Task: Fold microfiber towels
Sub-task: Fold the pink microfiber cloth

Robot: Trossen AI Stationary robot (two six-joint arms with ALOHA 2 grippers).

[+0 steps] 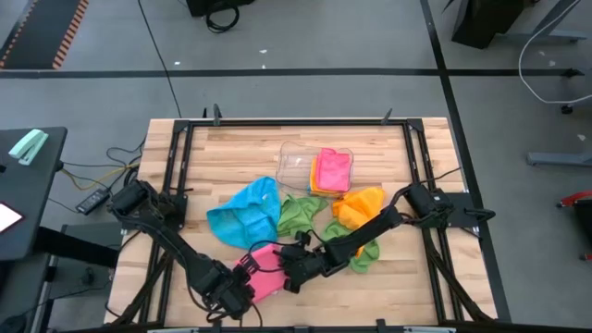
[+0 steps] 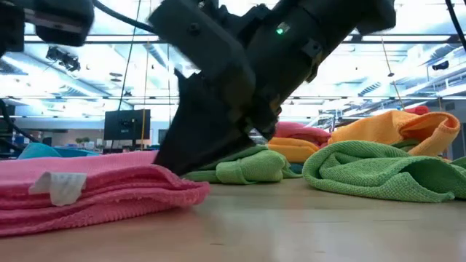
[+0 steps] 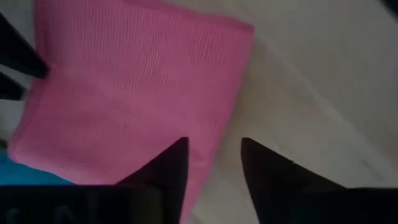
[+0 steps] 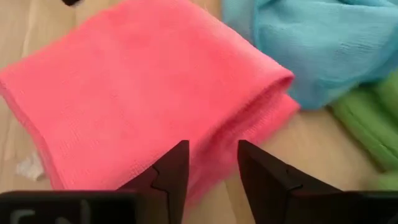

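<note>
A pink towel (image 1: 265,274) lies folded in several layers on the table near the front edge, a white tag (image 2: 65,186) at its near side. My left gripper (image 1: 237,292) is open over the towel's left edge (image 3: 211,155). My right gripper (image 1: 292,269) is open over its right edge (image 4: 261,106), coming down at a slant. A blue towel (image 1: 245,213), two green towels (image 1: 301,213) (image 1: 359,256) and an orange towel (image 1: 363,205) lie crumpled behind. My left gripper stands over the pink towel's edge (image 3: 205,168), one finger over the cloth and one over the bare table; I cannot tell whether it touches. My right gripper's fingers (image 2: 171,161) reach down to the towel's top at its far right side; I cannot tell whether they touch it.
A clear plastic tray (image 1: 294,159) at the middle back holds a folded pink towel (image 1: 333,168) on an orange one. Black frame rails (image 1: 176,166) run along both table sides. Bare wood (image 1: 407,296) shows at the front right.
</note>
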